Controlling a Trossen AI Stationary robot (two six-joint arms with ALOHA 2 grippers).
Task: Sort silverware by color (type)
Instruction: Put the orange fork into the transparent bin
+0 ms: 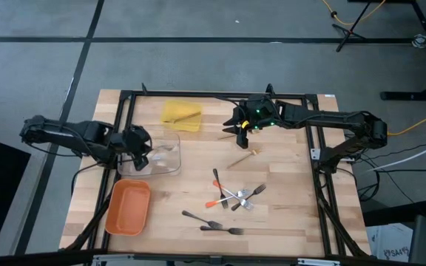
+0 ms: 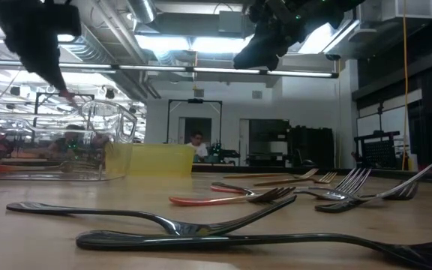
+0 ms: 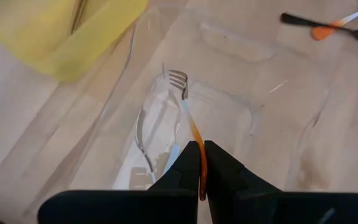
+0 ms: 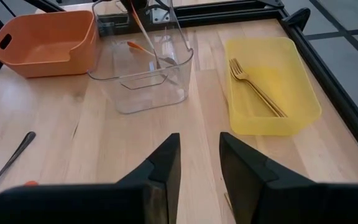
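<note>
Silverware: most of it lies loose on the table (image 1: 287,214) between the arms. Silver forks with orange tips (image 1: 231,198) sit piled in a crossed heap, two dark forks (image 1: 211,224) lie nearer the table's front edge, two wooden utensils lie just below the right gripper.
Sorted so far: a gold metal fork (image 4: 257,87) lies in the yellow tray (image 4: 272,121). Orange tray (image 1: 128,208) looks bare inside.
Fork in hand: silver fork with orange tip (image 3: 188,121), hanging tines-down into the clear tray (image 1: 160,155).
Left gripper (image 3: 202,163): over the clear tray, fingers pressed together on the fork's orange handle end, no gap besides the handle.
Right gripper (image 4: 199,163): fingers apart, a moderate gap, nothing between them. It hovers above the table beside the yellow tray, facing both trays.
Step, my guess: dropping the silver fork into the clear tray; most of the sorting is not yet done.
Risk 1: fork is held only at its tip, so it could swing or catch the clear tray's wall on release and fall outside.
Risk 2: the heap is crossed, so a grab there could lift or drag two utensils.
Risk 3: thin flat forks on wood are hard to pinch; fingers may slip.
</note>
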